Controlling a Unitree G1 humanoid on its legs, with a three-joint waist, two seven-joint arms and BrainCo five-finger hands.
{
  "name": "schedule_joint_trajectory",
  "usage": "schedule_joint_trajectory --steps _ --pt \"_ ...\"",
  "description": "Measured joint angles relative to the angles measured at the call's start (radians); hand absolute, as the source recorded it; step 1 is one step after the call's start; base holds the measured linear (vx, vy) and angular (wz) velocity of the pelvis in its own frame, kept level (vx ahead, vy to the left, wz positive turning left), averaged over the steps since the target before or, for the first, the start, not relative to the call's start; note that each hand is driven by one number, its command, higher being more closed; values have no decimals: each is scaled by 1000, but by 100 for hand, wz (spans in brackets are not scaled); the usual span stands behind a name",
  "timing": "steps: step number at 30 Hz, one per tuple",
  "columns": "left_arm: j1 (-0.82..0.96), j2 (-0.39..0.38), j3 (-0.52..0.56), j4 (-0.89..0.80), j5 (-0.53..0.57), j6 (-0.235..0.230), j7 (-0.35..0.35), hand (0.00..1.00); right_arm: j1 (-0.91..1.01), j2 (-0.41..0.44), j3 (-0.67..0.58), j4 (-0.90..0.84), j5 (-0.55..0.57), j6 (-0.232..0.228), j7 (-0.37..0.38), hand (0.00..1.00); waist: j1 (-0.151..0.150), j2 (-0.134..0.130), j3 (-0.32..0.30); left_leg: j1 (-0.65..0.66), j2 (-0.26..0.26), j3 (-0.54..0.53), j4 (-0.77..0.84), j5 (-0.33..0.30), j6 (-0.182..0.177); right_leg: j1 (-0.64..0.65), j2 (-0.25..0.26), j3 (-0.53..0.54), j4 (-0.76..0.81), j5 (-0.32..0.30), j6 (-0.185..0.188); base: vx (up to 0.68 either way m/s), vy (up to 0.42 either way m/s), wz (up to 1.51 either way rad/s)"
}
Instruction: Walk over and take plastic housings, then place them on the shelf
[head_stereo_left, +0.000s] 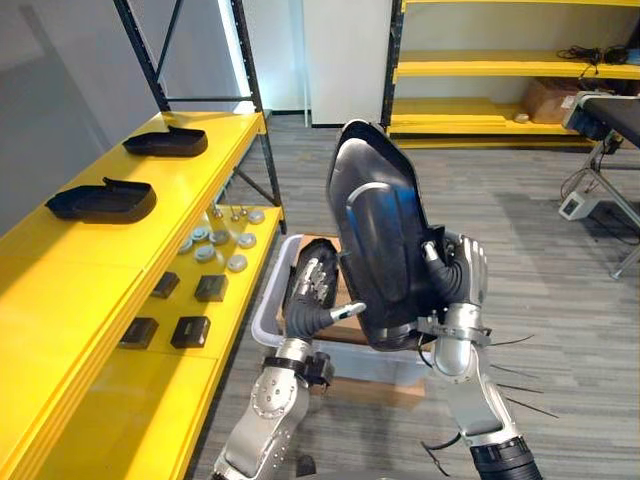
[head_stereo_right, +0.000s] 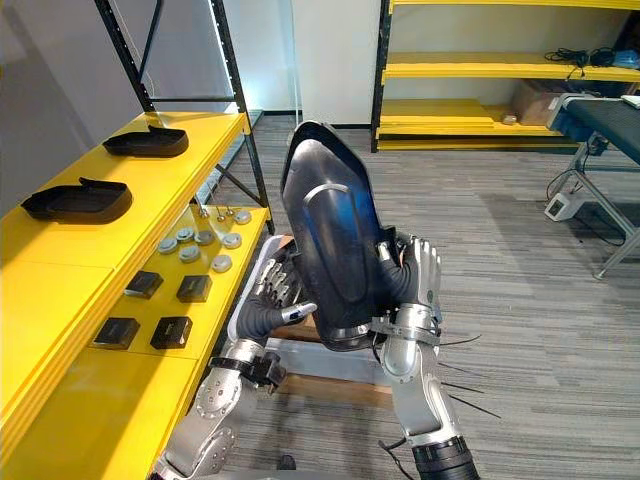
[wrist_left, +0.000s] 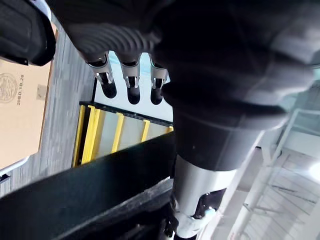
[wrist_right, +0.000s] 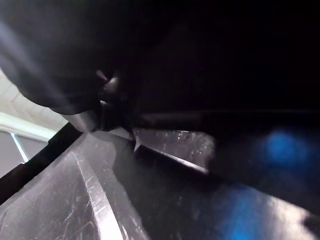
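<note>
A large black plastic housing (head_stereo_left: 385, 240) stands upright in the air between my two hands, its glossy curved face turned toward me. My left hand (head_stereo_left: 312, 282) is just off its left side with straight fingers (wrist_left: 132, 85), the thumb pointing toward the lower left edge. My right hand (head_stereo_left: 462, 272) grips the right rim from behind, fingers curled onto it. The housing's shiny surface (wrist_right: 175, 200) sits very close in the right wrist view. Two more black housings (head_stereo_left: 166, 142) (head_stereo_left: 102, 200) lie on the top of the yellow shelf (head_stereo_left: 60, 290) to my left.
The shelf's lower level holds small black boxes (head_stereo_left: 190, 331) and several grey discs (head_stereo_left: 205, 253). A white bin (head_stereo_left: 272, 300) with a cardboard box stands on the floor under the held housing. More yellow racks (head_stereo_left: 500, 70) line the back wall, and a table (head_stereo_left: 610, 120) stands at the right.
</note>
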Motion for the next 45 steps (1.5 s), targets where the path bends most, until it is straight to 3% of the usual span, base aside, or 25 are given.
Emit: schedule_joint_trajectory --steps 7,8,13,14,22,32,39,45 --pt "-40 16 -46 0 -14 0 -5 0 -19 1 24 18 7 -5 0 100 -1 0 0 0 0 0 0 0 0 0 0 1 1 0 0 0 0 0" --pt "-40 18 -50 0 -14 0 -5 100 -19 0 24 22 8 -5 0 100 -1 0 0 0 0 0 0 0 0 0 0 1 0 0 0 0 0 0" --pt "-44 27 -72 0 -14 -1 -3 100 -19 -1 26 52 33 -5 0 100 -1 -1 0 0 0 1 0 0 0 -1 0 1 -1 0 0 0 0 0" --pt "-52 32 -73 0 -14 -1 3 100 -19 -2 28 52 38 -6 -1 0 -1 -1 0 0 0 1 0 0 0 0 0 1 -1 0 0 0 0 0" --pt "-81 66 -58 25 -35 0 56 100 -19 -10 63 52 69 -45 -2 0 -3 -9 -6 0 0 6 0 1 1 1 0 5 -11 9 -8 0 0 -1" --pt "-81 66 -38 36 -35 1 64 100 -18 -11 69 52 122 -78 5 0 -3 -18 -11 13 0 5 0 1 1 16 0 4 -15 10 -9 0 0 0" --pt "-51 52 30 36 -35 9 38 100 -19 -20 45 48 430 -137 156 0 -1 -25 -10 15 0 4 0 0 0 20 0 3 -14 7 -4 -1 0 1" --pt "23 6 114 29 -31 14 -45 100 -19 8 -74 -14 722 -186 307 0 3 -33 -7 16 -1 0 0 -3 3 25 0 1 -14 5 -1 -6 -6 4"
